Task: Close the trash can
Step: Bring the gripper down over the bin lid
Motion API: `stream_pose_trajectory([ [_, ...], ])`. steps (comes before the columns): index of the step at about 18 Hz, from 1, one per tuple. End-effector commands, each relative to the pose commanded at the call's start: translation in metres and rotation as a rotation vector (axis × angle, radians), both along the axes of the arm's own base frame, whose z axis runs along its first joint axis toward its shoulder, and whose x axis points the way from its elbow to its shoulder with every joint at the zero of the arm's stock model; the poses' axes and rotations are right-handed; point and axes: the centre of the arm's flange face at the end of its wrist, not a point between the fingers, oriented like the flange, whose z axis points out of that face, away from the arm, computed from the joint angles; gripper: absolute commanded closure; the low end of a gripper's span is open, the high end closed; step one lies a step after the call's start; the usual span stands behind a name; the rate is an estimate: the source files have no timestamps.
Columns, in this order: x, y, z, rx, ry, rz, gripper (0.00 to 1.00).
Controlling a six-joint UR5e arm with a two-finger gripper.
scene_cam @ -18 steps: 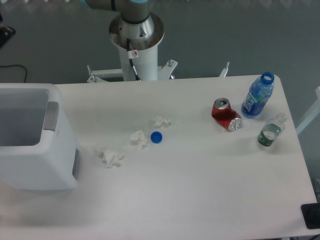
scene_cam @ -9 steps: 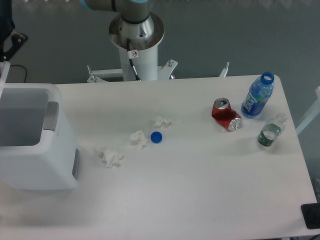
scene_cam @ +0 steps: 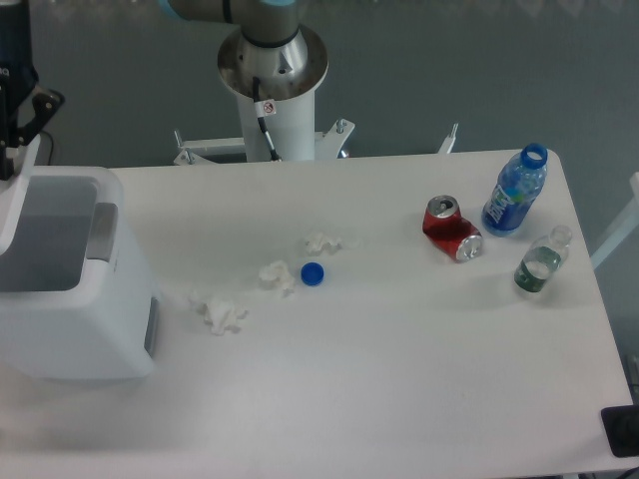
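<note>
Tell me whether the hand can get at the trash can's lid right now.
Probably yes: the hand is at the upper left, right above the open trash can, beside the raised white lid, nothing between them.

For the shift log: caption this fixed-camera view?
End effector at the open white trash can's lid edge; crumpled tissues, blue cap, crushed red can and bottles on the table.

Gripper (scene_cam: 14, 140) at far left edge, jaws partly hidden
</note>
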Motion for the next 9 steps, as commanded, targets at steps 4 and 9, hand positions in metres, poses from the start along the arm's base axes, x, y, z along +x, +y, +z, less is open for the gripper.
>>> stream_pose_trajectory([
  [4, -0.012, 0.001, -0.004, -0.007, -0.003, 0.018, 0.82],
  [9, -0.023, 0.002, -0.015, -0.024, -0.009, 0.035, 0.82],
])
